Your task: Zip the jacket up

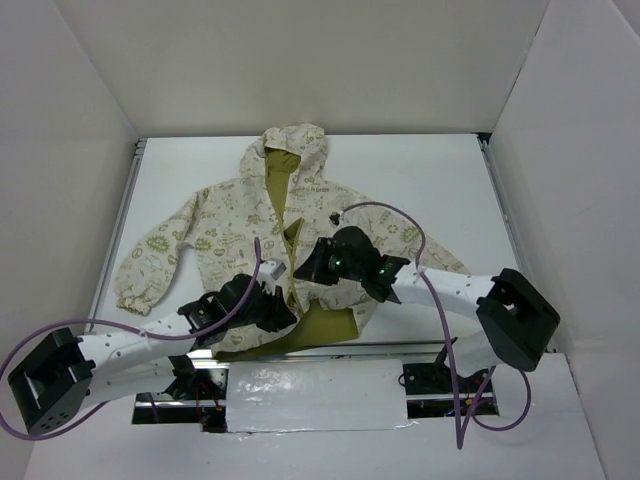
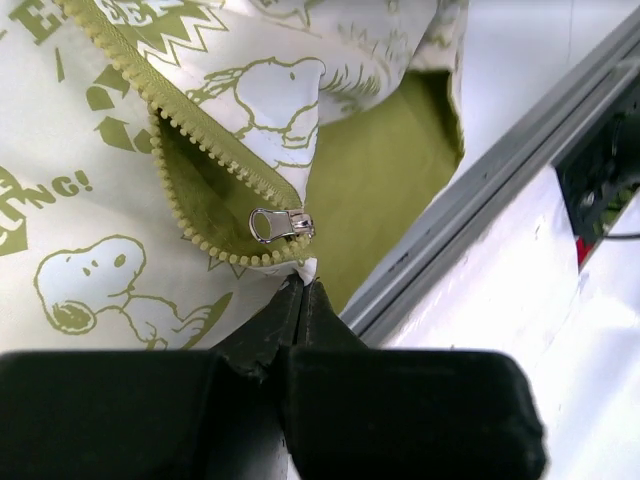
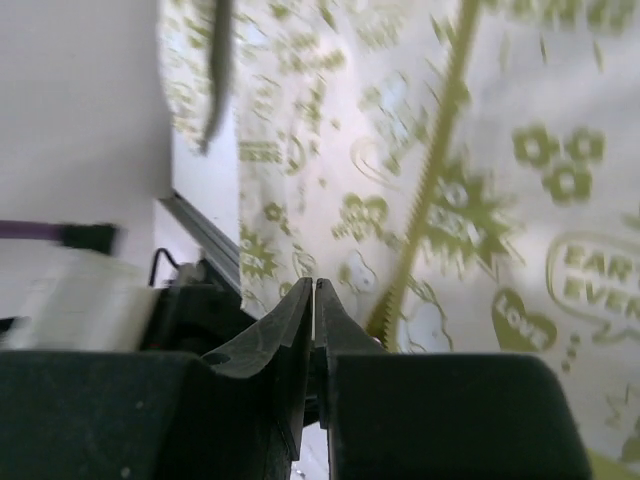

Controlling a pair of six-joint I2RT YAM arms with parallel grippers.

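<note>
Worktop is white with walls on three sides, and the jacket lies flat on it, centre-left. Its hood points at the far wall, the sleeves are spread out and the hem sits at the near edge by the arm bases. The front is mostly unzipped, and I see the olive lining through the gap and spilling out at the hem. Both arms reach in over the lower front of the jacket, and a purple cable loops above the right one. The left claw sits at the hem just left of the opening. In the left wrist view its fingers are pinched together on the hem corner directly under the bottom of the zipper, so I read it as gripping the jacket there. The right claw hangs over the opening a little further up, near the left one. In the right wrist view its fingers are closed to a hairline slit, and I can't tell if any fabric is caught between them. The zipper teeth run up the print just beside the tips. The metal slider sits at the very bottom of the track, just above the left claw tips, with both tooth rows parted above it. A grey rail runs along the worktop edge beside the hem.
</note>
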